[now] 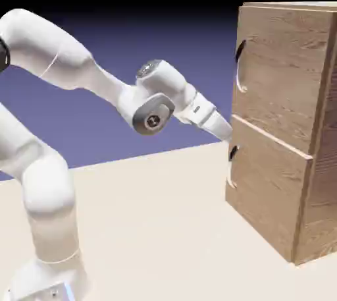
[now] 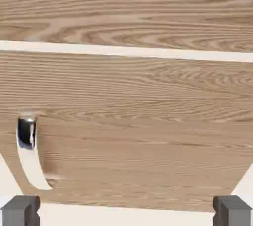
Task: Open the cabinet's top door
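**Released claw beside the cabinet, top door shut**

On my exterior view, the cabinet fills the right side of the frame. Its top door sits at the upper right, closed, with a curved upper handle near its left edge. A pale strip slants beneath it, and the lower panel lies below, carrying its own curved lower handle on the left.

I have the white arm reaching in from the left, bent over the pale table. Its hand angles down to the right, ending by the cabinet's left edge, at a height in the frame between the two handles. From this angle I can't tell whether it touches the wood.

In the hand view, my gripper is released: the grey fingertips stand wide apart in the bottom left and bottom right corners, nothing between them. The lower panel fills the middle, its handle left of centre, above the left fingertip. The top door's wood grain runs across the top of the frame, above the pale strip.
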### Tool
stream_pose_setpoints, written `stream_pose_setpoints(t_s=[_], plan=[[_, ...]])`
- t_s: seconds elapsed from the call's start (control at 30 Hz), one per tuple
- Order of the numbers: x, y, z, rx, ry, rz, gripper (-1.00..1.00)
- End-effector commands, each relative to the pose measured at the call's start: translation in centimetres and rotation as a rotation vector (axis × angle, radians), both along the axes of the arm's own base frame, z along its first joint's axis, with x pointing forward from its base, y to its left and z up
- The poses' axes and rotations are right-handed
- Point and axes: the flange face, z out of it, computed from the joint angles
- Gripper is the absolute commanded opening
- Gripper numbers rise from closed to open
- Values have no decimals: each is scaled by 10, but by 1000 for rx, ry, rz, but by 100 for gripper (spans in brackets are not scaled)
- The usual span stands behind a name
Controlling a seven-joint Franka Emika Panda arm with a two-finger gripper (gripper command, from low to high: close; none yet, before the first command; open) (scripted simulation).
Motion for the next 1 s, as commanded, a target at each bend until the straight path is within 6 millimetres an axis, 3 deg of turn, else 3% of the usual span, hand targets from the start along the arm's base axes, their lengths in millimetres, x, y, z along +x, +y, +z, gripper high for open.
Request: stream_pose_setpoints(t_s=[0.0,0.5,0.97], plan=[[1,-2,6,38,-14,-38,0],[-3,-19,84,651,-227,-508,0],[-9,-1,123,1281,-372,-793,0]])
